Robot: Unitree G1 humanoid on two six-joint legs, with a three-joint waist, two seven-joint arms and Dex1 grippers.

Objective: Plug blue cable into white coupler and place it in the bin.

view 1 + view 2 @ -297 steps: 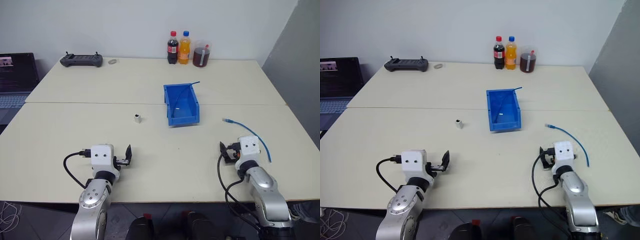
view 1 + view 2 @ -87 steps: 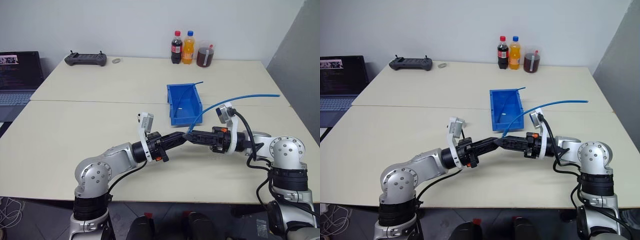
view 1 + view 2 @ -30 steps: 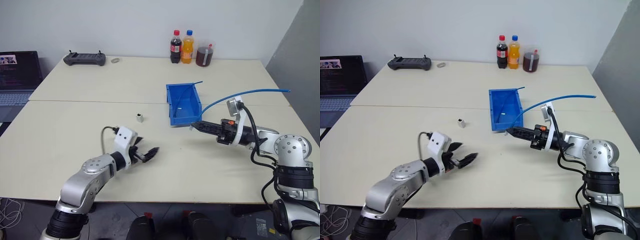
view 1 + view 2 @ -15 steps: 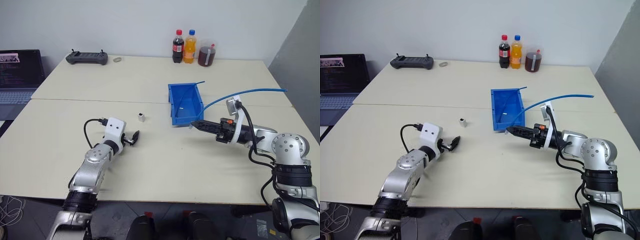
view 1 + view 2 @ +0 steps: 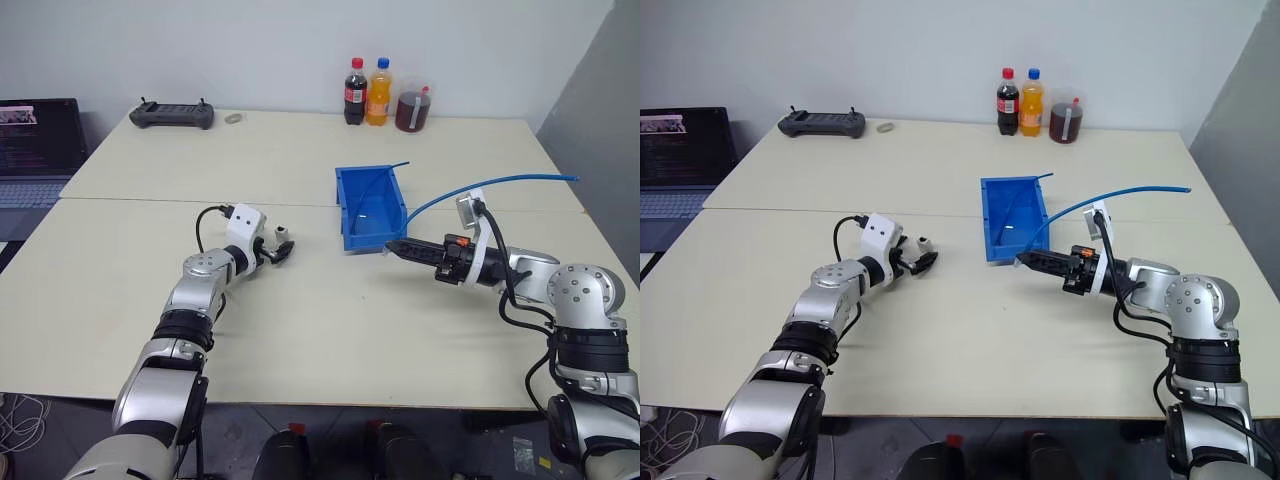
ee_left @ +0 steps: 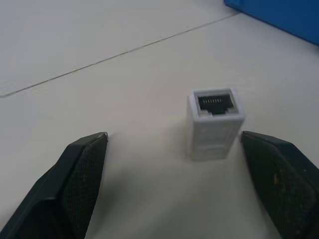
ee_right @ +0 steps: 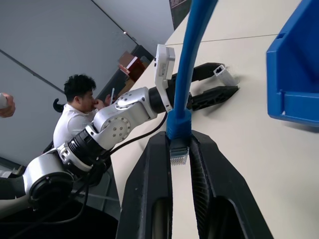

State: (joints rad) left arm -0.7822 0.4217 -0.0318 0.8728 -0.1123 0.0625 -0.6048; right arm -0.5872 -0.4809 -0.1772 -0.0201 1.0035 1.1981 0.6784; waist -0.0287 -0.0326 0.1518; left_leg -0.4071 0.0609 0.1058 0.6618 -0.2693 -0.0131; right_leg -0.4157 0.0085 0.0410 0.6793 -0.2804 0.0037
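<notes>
Two beige tables (image 5: 300, 330) (seam between), pale wall (image 5: 250, 50) behind

The white coupler (image 6: 215, 124) has a dark socket opening with fine metallic contacts. Beside it, the left gripper (image 6: 187, 186) has black fingers (image 6: 82, 174) with a fine cross-hatched texture. The blue cable (image 7: 192, 59) is light blue, ending in a clear plug (pale gold contacts show). The bin (image 5: 369, 205) is bright blue. The table (image 5: 300, 330) is pale cream. At its far edge stand a red-capped dark cola bottle (image 5: 355, 93) and an orange bottle (image 5: 378, 92) with a blue cap.
</notes>
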